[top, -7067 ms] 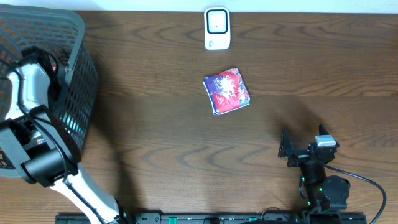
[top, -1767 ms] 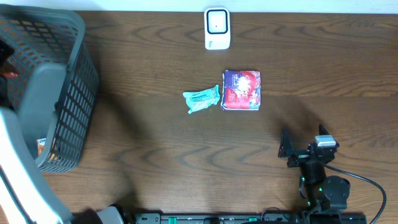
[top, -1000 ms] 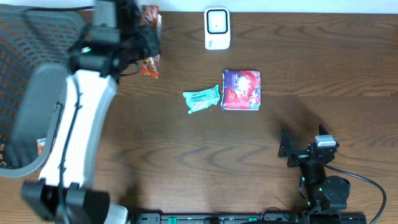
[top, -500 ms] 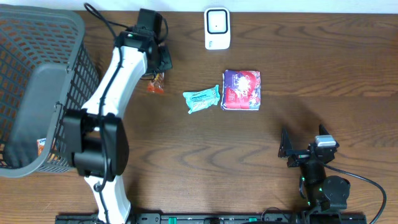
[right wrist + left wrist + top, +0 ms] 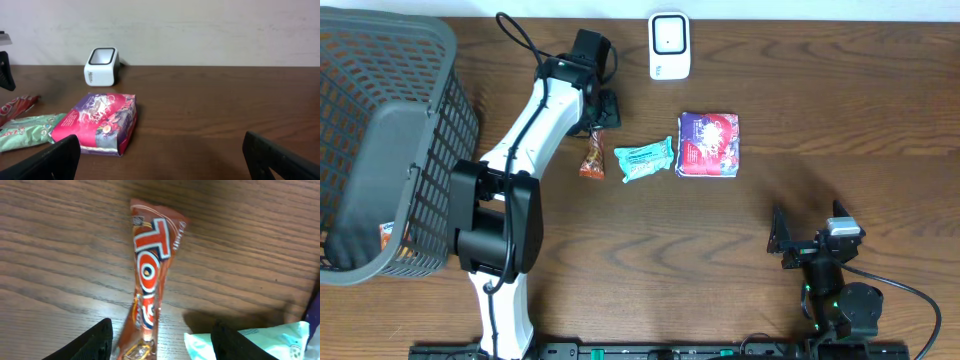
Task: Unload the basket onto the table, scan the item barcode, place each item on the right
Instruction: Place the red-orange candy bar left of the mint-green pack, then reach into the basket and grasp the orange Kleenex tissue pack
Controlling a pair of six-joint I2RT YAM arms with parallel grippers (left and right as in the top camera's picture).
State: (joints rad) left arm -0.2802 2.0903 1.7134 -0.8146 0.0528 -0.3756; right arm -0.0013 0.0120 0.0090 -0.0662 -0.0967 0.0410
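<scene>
My left tool (image 5: 161,326) hangs open over the orange snack bar (image 5: 150,265), which lies flat on the tabletop just left of the teal packet (image 5: 645,160), near and left of the scanner (image 5: 669,45) (I can't make out a barcode on the face showing). My worry is that closing from here might snag the teal packet's edge, or pinch only the slick wrapper so it slips on the lift and faces the scanner wrongly. My right tool (image 5: 160,152) sits wide open and empty at the near right

Three loose packets (image 5: 592,158) (image 5: 645,160) (image 5: 708,145), one scanner (image 5: 669,45), one basket (image 5: 448,150)
</scene>
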